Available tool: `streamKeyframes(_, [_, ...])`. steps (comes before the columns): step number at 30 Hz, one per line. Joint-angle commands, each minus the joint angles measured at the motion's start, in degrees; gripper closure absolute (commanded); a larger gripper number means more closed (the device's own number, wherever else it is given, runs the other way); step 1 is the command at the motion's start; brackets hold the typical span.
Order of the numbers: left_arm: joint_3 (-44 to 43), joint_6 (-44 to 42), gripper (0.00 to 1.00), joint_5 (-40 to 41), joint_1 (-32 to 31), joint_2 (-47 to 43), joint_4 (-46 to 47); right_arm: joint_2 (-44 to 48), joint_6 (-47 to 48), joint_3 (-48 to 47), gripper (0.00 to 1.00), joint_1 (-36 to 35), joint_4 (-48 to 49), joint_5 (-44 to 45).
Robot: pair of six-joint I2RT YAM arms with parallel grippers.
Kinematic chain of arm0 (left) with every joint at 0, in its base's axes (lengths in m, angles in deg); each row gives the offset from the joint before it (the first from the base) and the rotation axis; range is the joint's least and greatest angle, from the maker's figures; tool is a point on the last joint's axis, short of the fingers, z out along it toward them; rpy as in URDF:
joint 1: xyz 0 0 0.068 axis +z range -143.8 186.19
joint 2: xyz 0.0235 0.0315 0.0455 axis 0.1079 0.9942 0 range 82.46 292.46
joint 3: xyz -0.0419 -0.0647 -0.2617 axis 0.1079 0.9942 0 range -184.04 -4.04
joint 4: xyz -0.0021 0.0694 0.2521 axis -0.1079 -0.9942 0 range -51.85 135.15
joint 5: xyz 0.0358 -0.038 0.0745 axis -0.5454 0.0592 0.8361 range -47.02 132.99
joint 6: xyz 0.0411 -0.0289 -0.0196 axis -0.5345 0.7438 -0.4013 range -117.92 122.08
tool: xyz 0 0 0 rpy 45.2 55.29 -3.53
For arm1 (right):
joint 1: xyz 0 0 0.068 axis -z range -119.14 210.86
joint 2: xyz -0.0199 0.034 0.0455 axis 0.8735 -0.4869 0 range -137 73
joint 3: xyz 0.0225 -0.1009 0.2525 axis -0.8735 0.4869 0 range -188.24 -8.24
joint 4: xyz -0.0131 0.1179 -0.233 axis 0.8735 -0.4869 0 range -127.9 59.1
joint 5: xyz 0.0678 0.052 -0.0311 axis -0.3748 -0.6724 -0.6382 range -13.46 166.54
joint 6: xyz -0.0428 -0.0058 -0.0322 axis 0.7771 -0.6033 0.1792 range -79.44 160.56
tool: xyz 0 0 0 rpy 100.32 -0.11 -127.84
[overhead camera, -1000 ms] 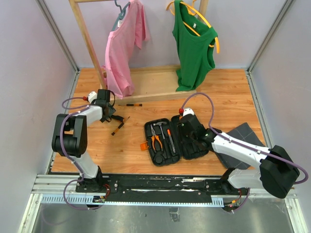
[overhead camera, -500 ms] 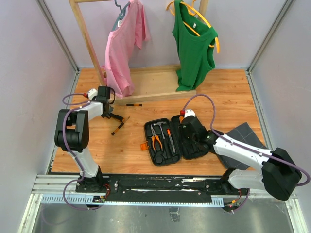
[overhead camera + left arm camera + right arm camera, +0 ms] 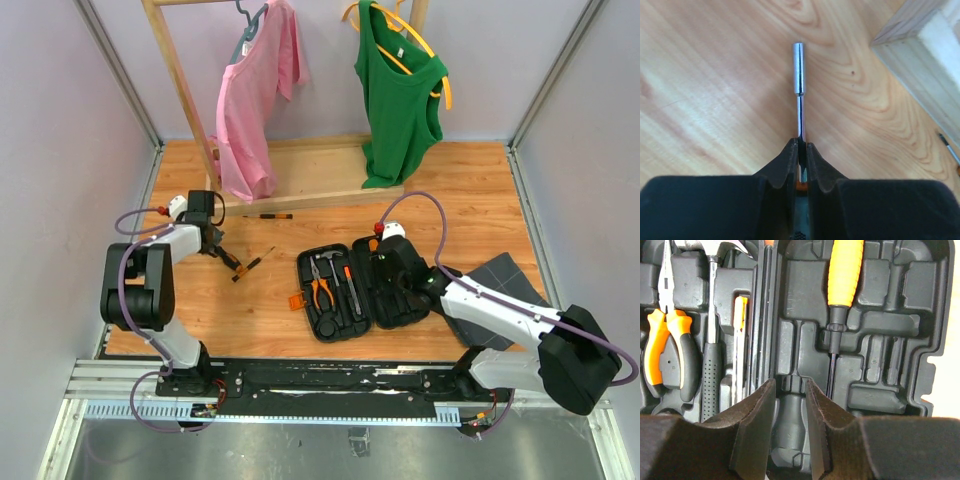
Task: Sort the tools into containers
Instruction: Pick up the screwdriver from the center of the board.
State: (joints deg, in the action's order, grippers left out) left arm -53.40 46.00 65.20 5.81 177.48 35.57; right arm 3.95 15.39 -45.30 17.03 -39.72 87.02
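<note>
My left gripper [image 3: 213, 243] is at the left of the wooden floor, shut on the thin metal shaft of a screwdriver [image 3: 798, 70]. Its socket-like tip points away from the jaws [image 3: 800, 142], and a bit of orange handle shows between them. A second screwdriver [image 3: 254, 263] lies loose just to the right, and a third [image 3: 266, 215] lies by the rack base. The black tool case [image 3: 400, 310] lies open in the middle, holding orange-handled pliers [image 3: 665, 355], a hammer [image 3: 712, 340] and an orange-handled screwdriver [image 3: 845, 275]. My right gripper [image 3: 790, 385] hovers over the case's right half, open and holding nothing.
A wooden clothes rack base [image 3: 310, 185] with a pink shirt [image 3: 255, 90] and a green top [image 3: 400, 90] stands at the back. A dark grey flat mat [image 3: 500, 280] lies right of the case under the right arm. Walls close in both sides.
The left jaws have closed onto the screwdriver's shaft, and the left wrist has shifted left. The right arm has barely moved.
</note>
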Motion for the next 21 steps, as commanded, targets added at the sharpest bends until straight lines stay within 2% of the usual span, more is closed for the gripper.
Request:
streamKeyframes(1, [2.4, -1.3, 0.99, -0.2, 1.2, -4.0, -1.6, 0.2, 0.6, 0.5, 0.68, 0.9, 0.7, -0.3])
streamKeyframes(14, [5.9, -3.3, 0.99, -4.0, 1.2, -17.3, 0.8, 1.5, -0.6, 0.2, 0.66, 1.0, 0.6, 0.1])
streamKeyframes(21, [10.0, -4.8, 0.99, -12.3, 1.2, -24.7, 3.3, 4.7, -0.2, 1.3, 0.65, 1.0, 3.0, -0.7])
